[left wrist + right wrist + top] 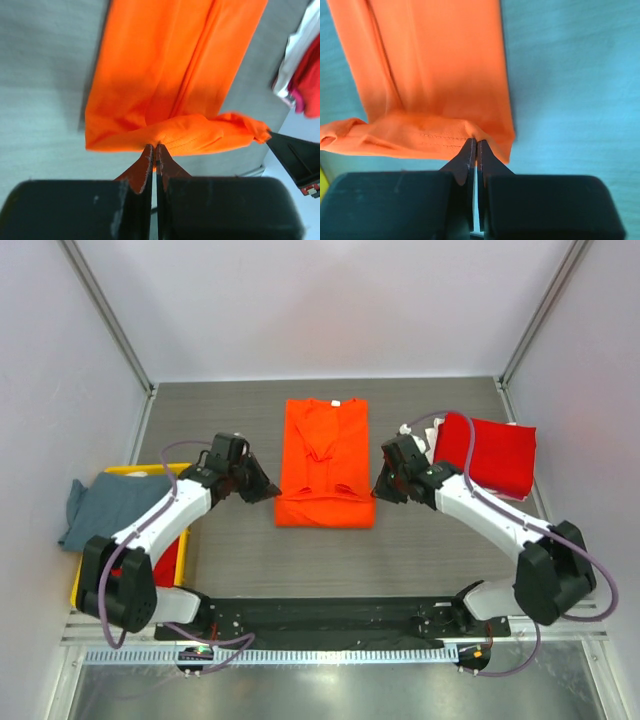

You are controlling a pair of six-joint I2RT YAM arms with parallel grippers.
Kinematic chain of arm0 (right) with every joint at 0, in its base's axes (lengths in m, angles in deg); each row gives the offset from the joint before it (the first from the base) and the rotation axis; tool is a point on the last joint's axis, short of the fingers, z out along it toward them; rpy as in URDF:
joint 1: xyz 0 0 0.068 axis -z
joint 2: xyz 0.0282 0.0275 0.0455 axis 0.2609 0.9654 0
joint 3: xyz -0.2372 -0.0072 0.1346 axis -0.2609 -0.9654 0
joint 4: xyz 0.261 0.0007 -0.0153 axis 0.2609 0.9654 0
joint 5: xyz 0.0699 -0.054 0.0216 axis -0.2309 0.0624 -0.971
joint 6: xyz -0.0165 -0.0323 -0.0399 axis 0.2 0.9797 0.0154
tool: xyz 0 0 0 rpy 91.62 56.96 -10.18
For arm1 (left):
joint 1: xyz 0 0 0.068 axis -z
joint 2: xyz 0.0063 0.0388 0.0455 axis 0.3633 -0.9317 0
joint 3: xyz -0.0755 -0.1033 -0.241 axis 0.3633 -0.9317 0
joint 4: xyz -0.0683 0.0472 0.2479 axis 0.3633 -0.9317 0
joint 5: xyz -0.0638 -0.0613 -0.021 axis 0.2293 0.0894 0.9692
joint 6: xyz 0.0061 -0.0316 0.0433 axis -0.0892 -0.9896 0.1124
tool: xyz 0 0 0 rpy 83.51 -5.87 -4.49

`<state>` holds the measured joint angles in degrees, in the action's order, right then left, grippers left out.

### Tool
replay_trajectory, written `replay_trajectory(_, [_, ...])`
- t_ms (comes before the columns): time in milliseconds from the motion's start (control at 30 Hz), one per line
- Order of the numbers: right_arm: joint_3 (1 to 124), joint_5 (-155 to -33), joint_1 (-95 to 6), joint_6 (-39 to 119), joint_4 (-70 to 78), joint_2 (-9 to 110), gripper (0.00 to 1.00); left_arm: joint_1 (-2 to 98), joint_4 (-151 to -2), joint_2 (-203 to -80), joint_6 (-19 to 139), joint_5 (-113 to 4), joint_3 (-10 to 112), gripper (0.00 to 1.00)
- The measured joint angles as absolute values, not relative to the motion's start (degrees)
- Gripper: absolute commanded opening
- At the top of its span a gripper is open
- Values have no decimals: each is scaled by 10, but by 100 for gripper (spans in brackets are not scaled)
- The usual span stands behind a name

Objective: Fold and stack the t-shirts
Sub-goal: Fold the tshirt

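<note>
Fingers (143,169) of the left gripper (270,490) are pressed fully together at the near-left corner of the orange t-shirt (325,465). The right gripper (378,492) is closed the same way at the near-right corner. Each seems to pinch the bunched hem, though the tips hide the contact itself.

The orange t-shirt is at the centre of the desk (230,420), its near end lifted by both grippers. Its sleeves are already turned in, making a long strip that runs from 6 to 12 o'clock. Judging from this, the end-to-end fold has not been made yet.

At 2 o'clock a red t-shirt (495,455) lies folded, with white and pink cloth (437,432) beside it, probably more shirts. At 9 o'clock a grey-blue t-shirt (100,502) hangs unfolded over a yellow bin (183,540). So one shirt looks done, one is half done, and at least one is untouched.

The desk is grey with a fine grain. Plain white walls (320,300) and slanting metal posts (110,320) enclose it.
</note>
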<state>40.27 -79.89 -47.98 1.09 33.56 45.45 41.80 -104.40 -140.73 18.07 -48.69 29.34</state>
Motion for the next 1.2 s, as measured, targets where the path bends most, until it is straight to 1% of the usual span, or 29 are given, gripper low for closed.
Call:
replay_trajectory(167, [470,-819,-432,50,329,543,1,384,-1034,-1485,185,-486,348,0])
replay_trajectory(367, [539,-850,-400,79,323,627,1,366,-1021,-1557,192,-482,413,0])
replay_trajectory(800, [644,-891,-367,110,321,736,1,349,-1018,-1692,199,-464,537,0])
replay_trajectory(1200, [697,-912,-344,130,317,812,1,331,-1014,-1776,208,-447,585,0])
